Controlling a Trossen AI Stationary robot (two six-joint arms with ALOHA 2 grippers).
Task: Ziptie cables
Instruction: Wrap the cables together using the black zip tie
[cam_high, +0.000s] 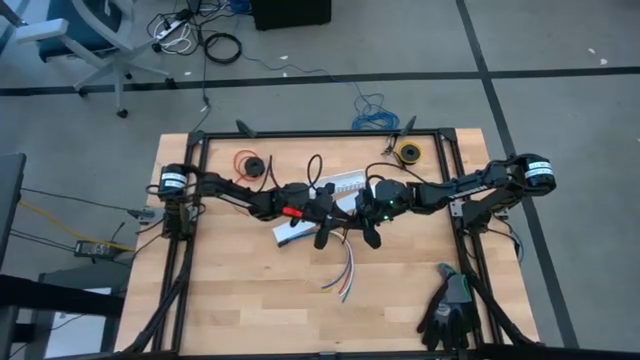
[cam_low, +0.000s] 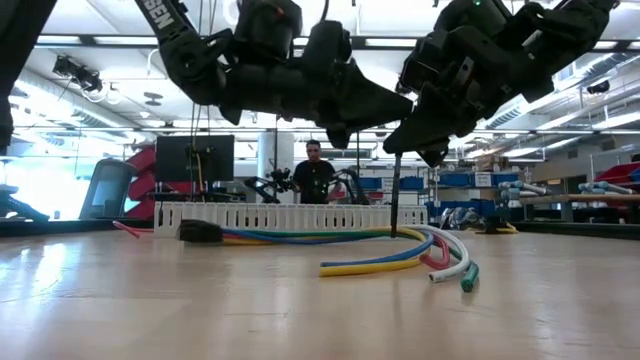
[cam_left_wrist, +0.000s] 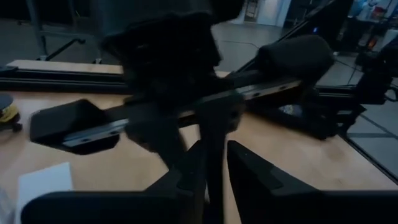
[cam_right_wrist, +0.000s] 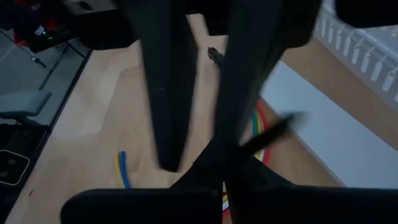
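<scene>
Right pincer (cam_right_wrist: 225, 180) closed above cables (cam_right_wrist: 261, 134); white channel (cam_right_wrist: 360, 56) beyond.

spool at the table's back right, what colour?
Yellow spool, dark centre; clearest in the high view.

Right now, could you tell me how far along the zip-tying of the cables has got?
Early. Done: the ziptie is off the table, hanging upright from the shut right gripper above the cables. In hand: the left gripper sits close beside it, apparently taking hold. Left: the cables lie loose by the white channel, with no tie visible round them.
</scene>
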